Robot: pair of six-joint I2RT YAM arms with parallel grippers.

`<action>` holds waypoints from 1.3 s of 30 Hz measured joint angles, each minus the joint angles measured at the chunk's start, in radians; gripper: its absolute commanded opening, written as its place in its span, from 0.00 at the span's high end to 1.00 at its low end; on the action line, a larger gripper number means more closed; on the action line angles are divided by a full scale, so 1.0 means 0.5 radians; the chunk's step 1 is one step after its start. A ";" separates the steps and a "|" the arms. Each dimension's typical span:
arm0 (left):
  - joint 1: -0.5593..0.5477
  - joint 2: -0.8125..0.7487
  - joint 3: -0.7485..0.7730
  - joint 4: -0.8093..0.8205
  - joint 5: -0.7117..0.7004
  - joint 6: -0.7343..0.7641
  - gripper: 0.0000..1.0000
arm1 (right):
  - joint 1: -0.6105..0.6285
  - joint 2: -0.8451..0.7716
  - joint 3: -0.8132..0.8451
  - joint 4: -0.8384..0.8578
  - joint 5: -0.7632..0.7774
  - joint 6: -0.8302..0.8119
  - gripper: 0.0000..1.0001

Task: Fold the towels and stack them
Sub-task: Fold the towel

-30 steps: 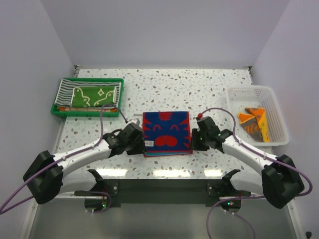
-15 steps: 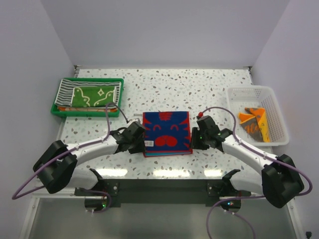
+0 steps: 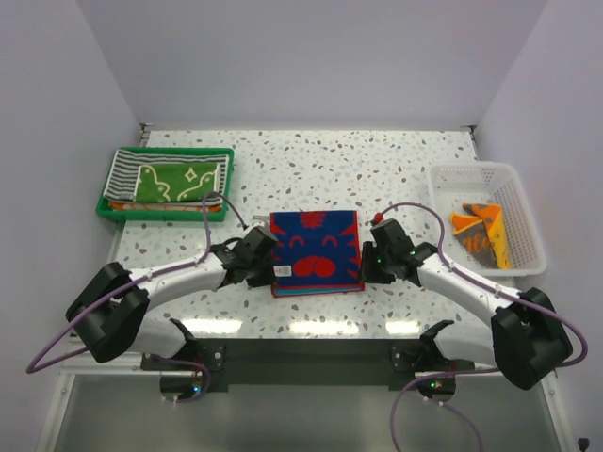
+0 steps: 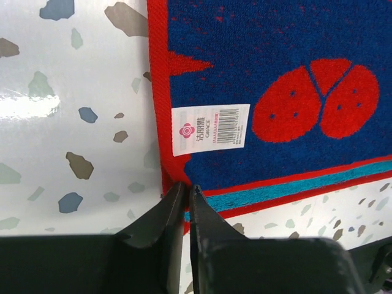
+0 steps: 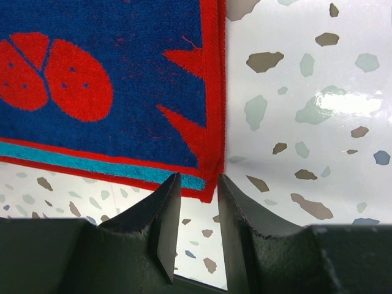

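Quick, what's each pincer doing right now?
Left pincer: closed on a corner of the blue-and-red towel.
Right pincer: open, astride another corner.

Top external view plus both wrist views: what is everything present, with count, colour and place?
table: 1, white speckled, under everything
red-and-blue towel: 1, folded, table centre near edge
green tray: 1, far left
striped towel: 1, black-and-white, in tray
green towel: 1, white drawings, atop striped towel
white basket: 1, right side
orange towel: count unclear, in basket
left pincer: 1, black, shut on towel's near left corner
right pincer: 1, black, jaws apart astride near right corner, grip unclear
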State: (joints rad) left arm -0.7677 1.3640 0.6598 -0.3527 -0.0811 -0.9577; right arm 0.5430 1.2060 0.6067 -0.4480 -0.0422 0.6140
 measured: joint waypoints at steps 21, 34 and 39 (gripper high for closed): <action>0.000 0.001 0.053 -0.001 0.018 0.015 1.00 | 0.000 0.212 0.050 0.031 -0.008 -0.009 0.73; 0.000 -0.002 0.053 0.000 0.021 0.018 1.00 | 0.020 0.264 0.127 0.008 0.004 -0.021 0.74; 0.000 -0.002 0.053 0.000 0.021 0.021 1.00 | 0.026 0.272 0.131 -0.049 0.060 -0.021 0.72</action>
State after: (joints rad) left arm -0.7677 1.3628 0.6865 -0.3527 -0.0708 -0.9470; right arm 0.5560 1.3418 0.6724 -0.4725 -0.0124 0.6033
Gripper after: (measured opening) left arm 0.016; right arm 0.268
